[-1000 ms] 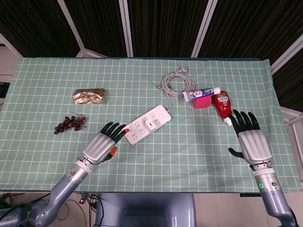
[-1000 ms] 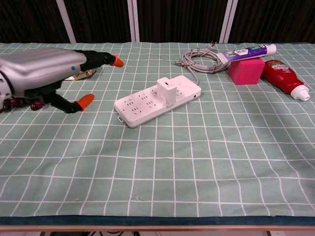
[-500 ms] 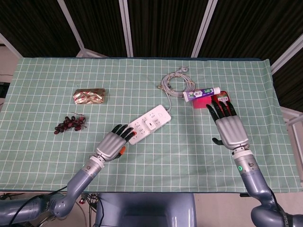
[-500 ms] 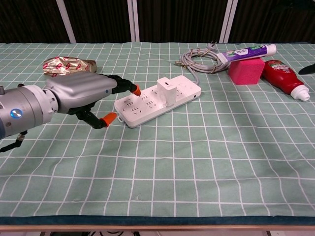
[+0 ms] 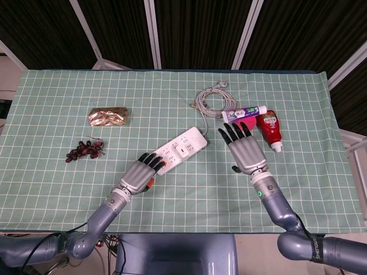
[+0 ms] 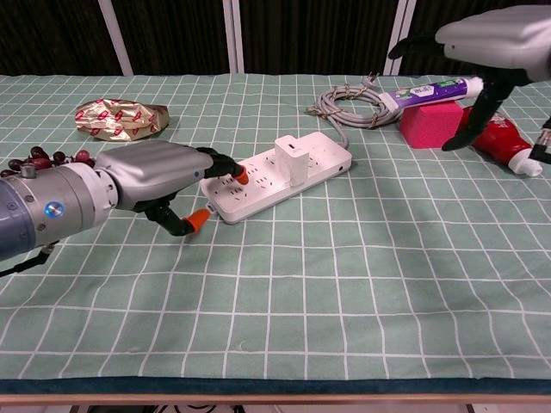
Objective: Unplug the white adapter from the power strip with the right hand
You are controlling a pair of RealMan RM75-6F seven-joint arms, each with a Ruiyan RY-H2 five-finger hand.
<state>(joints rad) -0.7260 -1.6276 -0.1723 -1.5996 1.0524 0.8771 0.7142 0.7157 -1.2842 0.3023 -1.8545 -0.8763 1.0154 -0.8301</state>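
We saw the white adapter (image 6: pixel 291 160) plugged in, standing upright in the power strip (image 6: pixel 258 184), which lay diagonally on the green checked tablecloth (image 5: pixel 183 183) near the middle of the table. In the head view the adapter (image 5: pixel 182 150) sat near the middle of the strip (image 5: pixel 178 151).

The left hand (image 6: pixel 159 176) rested at the near end of the strip, and its orange fingertips (image 6: pixel 242 176) touched the top of the strip there. Its fingers were stretched forward and a little apart, and it held nothing. In the head view this hand (image 5: pixel 139 174) lay just at the strip's near left end.

The right hand (image 5: pixel 244 148) was in the air to the right of the strip, apart from it, with the fingers spread and nothing between them. In the chest view this hand (image 6: pixel 491 47) appeared high at the upper right, in front of the toothpaste tube (image 6: pixel 430 89).

The tube lay on a pink block (image 6: pixel 428 125), and a red ketchup bottle (image 6: pixel 498 136) lay just beside the block. A coiled grey cable (image 5: pixel 213 102) was behind the strip. On the left side we saw a gold foil packet (image 5: pixel 108 117) and a bunch of dark grapes (image 5: pixel 84 150).
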